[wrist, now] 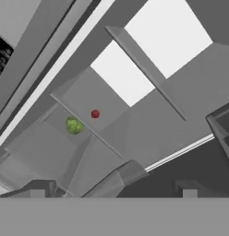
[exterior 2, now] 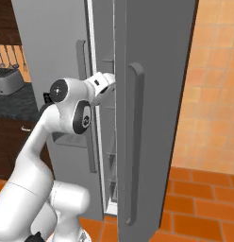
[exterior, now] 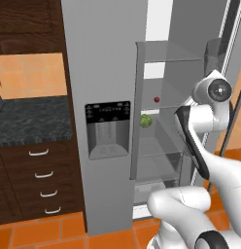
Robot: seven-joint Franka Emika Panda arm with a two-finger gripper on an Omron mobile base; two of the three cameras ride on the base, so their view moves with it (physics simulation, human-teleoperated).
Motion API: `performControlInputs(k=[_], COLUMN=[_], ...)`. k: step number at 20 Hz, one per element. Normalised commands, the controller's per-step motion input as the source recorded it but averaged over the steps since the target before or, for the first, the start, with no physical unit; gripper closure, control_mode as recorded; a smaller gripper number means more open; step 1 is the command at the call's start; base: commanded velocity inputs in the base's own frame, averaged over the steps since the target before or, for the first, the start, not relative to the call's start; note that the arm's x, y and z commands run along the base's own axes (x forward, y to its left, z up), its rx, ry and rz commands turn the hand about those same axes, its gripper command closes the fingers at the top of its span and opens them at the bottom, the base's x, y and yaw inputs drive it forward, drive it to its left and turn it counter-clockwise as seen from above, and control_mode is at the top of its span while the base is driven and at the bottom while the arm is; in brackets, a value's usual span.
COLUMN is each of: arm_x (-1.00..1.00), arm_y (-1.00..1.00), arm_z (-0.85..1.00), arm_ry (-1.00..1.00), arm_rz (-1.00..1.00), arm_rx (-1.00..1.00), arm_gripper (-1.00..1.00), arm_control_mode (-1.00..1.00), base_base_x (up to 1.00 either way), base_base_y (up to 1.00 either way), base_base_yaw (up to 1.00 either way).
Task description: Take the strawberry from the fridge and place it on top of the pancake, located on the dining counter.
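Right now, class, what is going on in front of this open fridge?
The robot arm is pushing the fridge door wider open from inside. Its gripper is open and empty, pointed at the shelves. The strawberry sits untouched on a shelf, with a green leafy ball on the shelf below it. Nothing has been picked up yet.

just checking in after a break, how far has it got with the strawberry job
Done: the fridge stands partly open. In hand: the arm pushes the door wider open from inside, open gripper empty and short of the strawberry, which sits on a shelf above the green leafy ball. Left: grasp it, carry it out, set it on the pancake.
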Motion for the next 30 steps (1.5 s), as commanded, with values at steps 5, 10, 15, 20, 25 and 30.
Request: performControlInputs(k=[5, 10, 15, 20, 25, 30], arm_x=[-0.04, 0.00, 0.00, 0.00, 0.02, -0.36], arm_y=[-0.99, -1.00, -1.00, -1.00, -0.73, -0.04], arm_z=[0.07, 0.14, 0.07, 0.00, 0.00, 0.00], arm_ry=[0.00, 0.08, 0.08, 0.13, 0.09, 0.00], arm_rz=[-0.11, -0.19, -0.20, -0.19, -0.12, -0.01], arm_rx=[0.00, 0.03, 0.04, 0.05, 0.04, 0.12], arm_gripper=[-1.00, -1.00, -1.00, -1.00, -1.00, -1.00], arm_control_mode=[-1.00, -1.00, -1.00, -1.00, -1.00, -1.00], base_base_x=[0.00, 0.00, 0.00, 0.00, 0.00, 0.00], base_base_y=[0.00, 0.00, 0.00, 0.00, 0.00, 0.00], base_base_yaw=[0.00, 0.00, 0.00, 0.00, 0.00, 0.00])
